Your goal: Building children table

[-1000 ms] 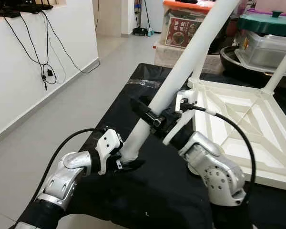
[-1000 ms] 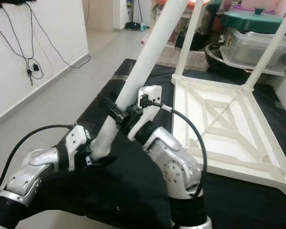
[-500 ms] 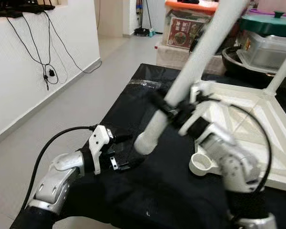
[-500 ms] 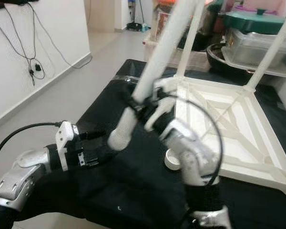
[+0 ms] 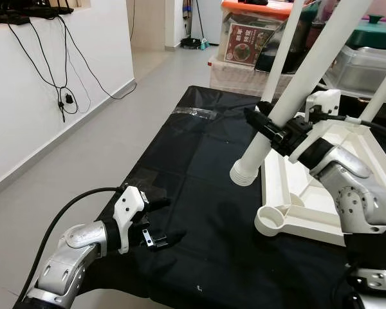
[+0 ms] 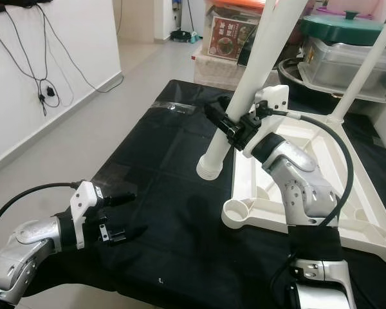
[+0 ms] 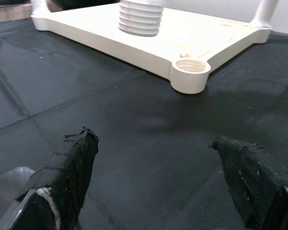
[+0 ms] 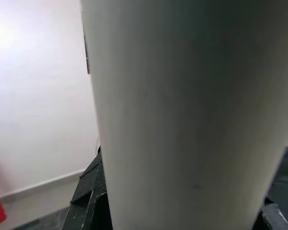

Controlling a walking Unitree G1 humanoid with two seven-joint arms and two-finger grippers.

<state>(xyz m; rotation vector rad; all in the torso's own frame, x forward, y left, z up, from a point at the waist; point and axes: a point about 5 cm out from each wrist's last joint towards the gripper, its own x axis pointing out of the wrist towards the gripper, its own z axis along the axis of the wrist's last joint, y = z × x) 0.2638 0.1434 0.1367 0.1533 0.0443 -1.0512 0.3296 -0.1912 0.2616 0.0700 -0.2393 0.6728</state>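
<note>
Upper left of the head views: white wall [image 5: 32,96] with black cables [image 5: 61,96] hanging down it, grey floor [image 5: 103,148] below.

Lower left: left gripper [image 5: 159,222] low over the black cloth [image 5: 199,193], its 2 black fingers [image 7: 72,163] spread apart, holding nothing. In the left wrist view the fingers frame bare cloth, with the tabletop's near corner socket [image 7: 189,64] ahead of them, threaded and open.

Centre: loose white table leg [image 5: 296,84] held tilted, running from upper right of the frame down to its ribbed threaded end [image 5: 243,172], which hangs in the air above the cloth, just left of the tabletop edge and above the empty corner socket [image 5: 273,219], not touching it.

Right gripper [image 5: 270,129] clamped around this leg on its lower part, above the threaded end; the right wrist view shows the white leg [image 8: 182,120] close up between the fingers.

Right: white plastic tabletop [image 5: 309,193] lying upside down on the cloth, ribbed underside up. 2 more legs stand from its far corners: 1 at upper centre [image 5: 284,45], 1 at the right edge [image 5: 381,90].

Top right background: storage boxes [image 5: 248,38], a clear bin with green lid [image 6: 344,48].
</note>
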